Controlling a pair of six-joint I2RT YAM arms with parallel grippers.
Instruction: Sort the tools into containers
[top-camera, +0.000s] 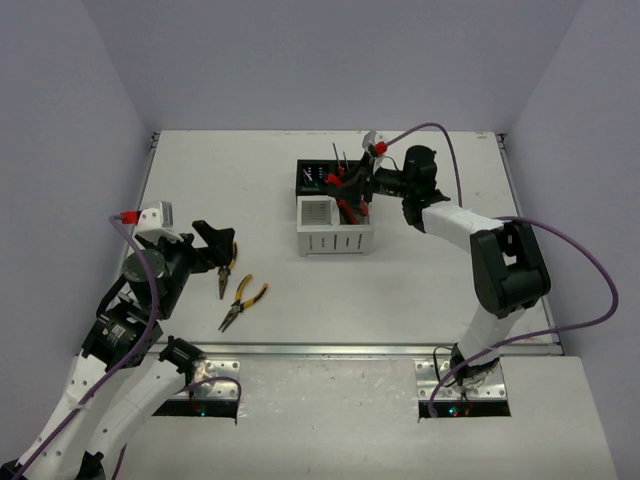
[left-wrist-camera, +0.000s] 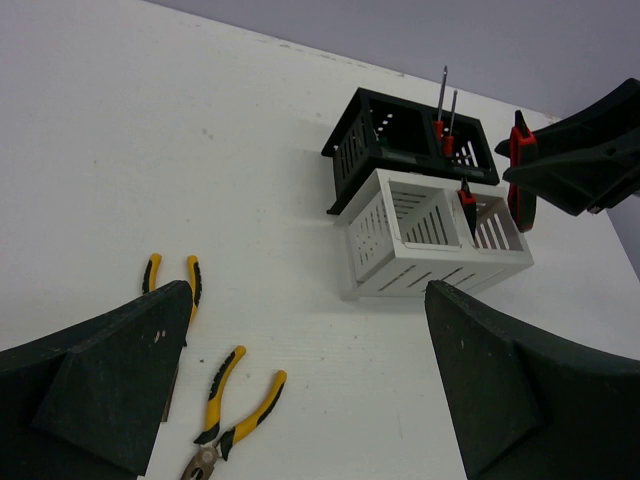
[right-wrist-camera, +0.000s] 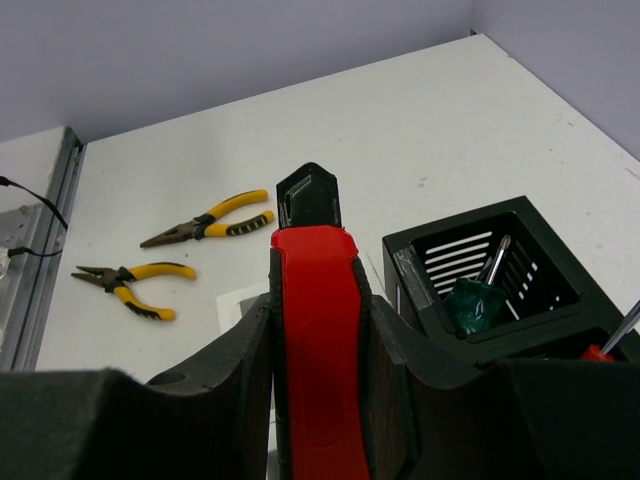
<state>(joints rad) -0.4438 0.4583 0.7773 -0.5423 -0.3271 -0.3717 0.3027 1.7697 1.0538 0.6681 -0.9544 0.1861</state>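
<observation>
Two yellow-and-black pliers (top-camera: 226, 270) (top-camera: 241, 300) lie on the table at the left, near my open, empty left gripper (top-camera: 215, 245). In the left wrist view one pair (left-wrist-camera: 235, 410) lies between my fingers and the other (left-wrist-camera: 170, 290) is partly hidden by the left finger. My right gripper (top-camera: 350, 192) is shut on a red-and-black utility knife (right-wrist-camera: 315, 340), held above the white box (top-camera: 335, 240) next to the black box (top-camera: 312, 178). Thin screwdrivers (left-wrist-camera: 445, 110) stand in the black box, one of them green-handled (right-wrist-camera: 470, 300). A red-handled tool (left-wrist-camera: 466, 200) stands in the white box.
The two boxes stand side by side at the table's middle back. The right arm's purple cable (top-camera: 560, 250) loops over the right side. A metal rail (top-camera: 350, 348) runs along the near edge.
</observation>
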